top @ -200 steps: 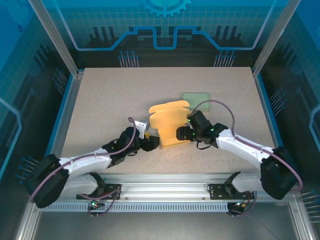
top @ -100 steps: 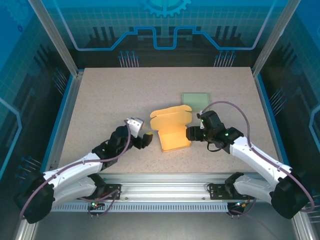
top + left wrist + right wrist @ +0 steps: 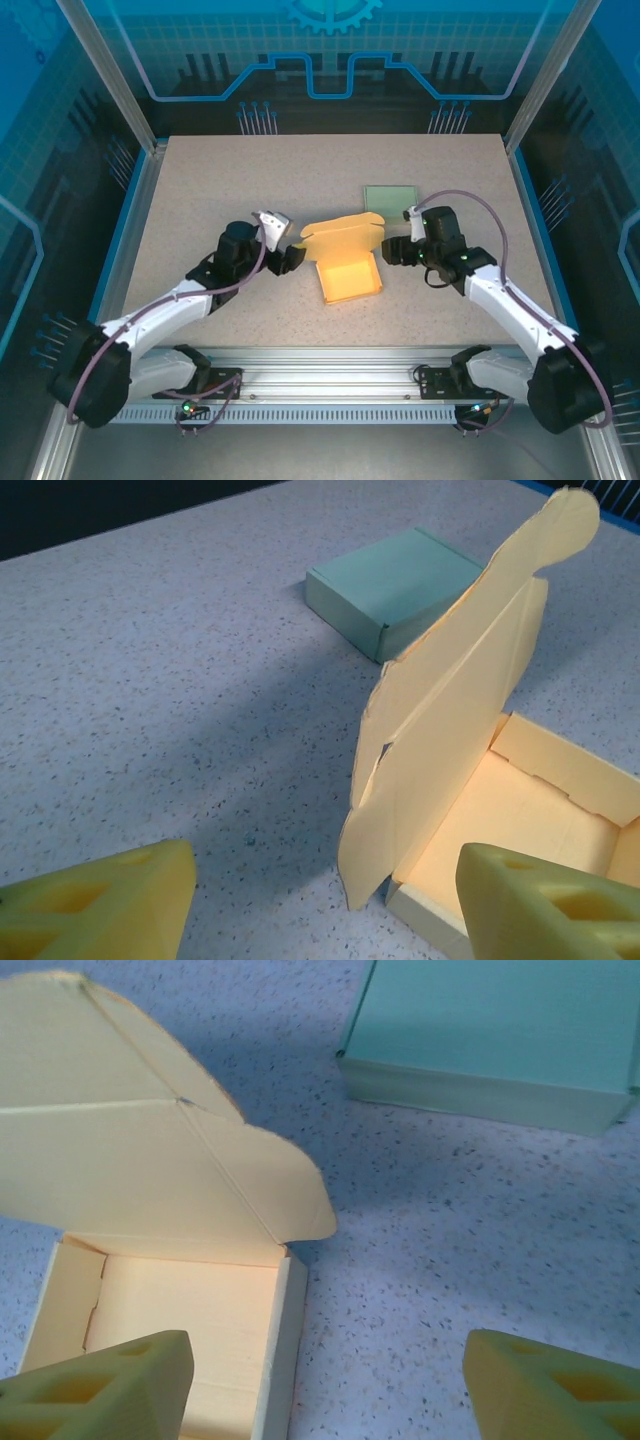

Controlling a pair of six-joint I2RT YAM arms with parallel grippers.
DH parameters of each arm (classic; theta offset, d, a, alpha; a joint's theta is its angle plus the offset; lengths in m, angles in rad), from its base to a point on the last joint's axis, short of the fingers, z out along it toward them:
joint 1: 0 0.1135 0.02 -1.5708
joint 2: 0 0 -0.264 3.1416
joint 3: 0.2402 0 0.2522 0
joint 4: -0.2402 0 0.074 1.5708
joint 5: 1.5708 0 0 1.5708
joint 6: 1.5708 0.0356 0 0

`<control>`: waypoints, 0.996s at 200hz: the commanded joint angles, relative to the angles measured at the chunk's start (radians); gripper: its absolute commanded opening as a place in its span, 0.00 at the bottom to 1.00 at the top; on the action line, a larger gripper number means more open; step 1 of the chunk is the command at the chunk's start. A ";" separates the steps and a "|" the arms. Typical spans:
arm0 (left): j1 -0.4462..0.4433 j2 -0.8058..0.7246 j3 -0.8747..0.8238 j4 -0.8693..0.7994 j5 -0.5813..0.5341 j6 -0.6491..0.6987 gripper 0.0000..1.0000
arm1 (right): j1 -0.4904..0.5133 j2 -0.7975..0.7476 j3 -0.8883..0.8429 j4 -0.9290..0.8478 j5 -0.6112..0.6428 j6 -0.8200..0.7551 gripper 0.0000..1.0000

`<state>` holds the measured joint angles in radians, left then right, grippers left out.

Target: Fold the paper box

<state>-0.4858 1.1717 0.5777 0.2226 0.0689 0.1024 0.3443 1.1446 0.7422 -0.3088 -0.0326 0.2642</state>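
Jaws of both pincers are seen spread wide, and nothing is gripped between them. The left pincer (image 3: pixel 291 257) is placed just to the left of the yellow paper box (image 3: pixel 349 277), level with the left end of its raised lid. The right pincer (image 3: pixel 394 250) is placed just to the right of the box, beside the right end of that lid. No contact with the box can be made out for either one.

The box is found on the table (image 3: pixel 220 190) between the two pincers. Its shallow tray is open upward, and its lid is stood up from the far wall with a rounded flap at each end. A flat green box (image 3: pixel 390 197) is seen beyond the paper box, off its far right corner and apart from it.

In the left wrist view the near corner of the tray is covered by one yellow foam fingertip (image 3: pixel 545 905). In the right wrist view the far side of the green box is cut off by the top edge, and the near part of the tray is hidden behind a fingertip (image 3: pixel 110 1395).
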 commanded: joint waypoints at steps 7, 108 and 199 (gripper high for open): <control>0.010 0.083 0.058 0.000 0.045 0.047 0.70 | -0.023 0.100 0.073 0.070 -0.090 -0.114 0.71; 0.011 0.197 0.153 -0.056 0.074 0.074 0.48 | -0.035 0.300 0.194 0.135 -0.236 -0.147 0.61; 0.000 0.211 0.179 -0.099 0.109 0.066 0.36 | -0.004 0.293 0.186 0.128 -0.226 -0.145 0.55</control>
<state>-0.4816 1.3769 0.7200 0.1501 0.1402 0.1631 0.3206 1.4349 0.9115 -0.1913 -0.2474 0.1295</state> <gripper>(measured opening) 0.373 0.555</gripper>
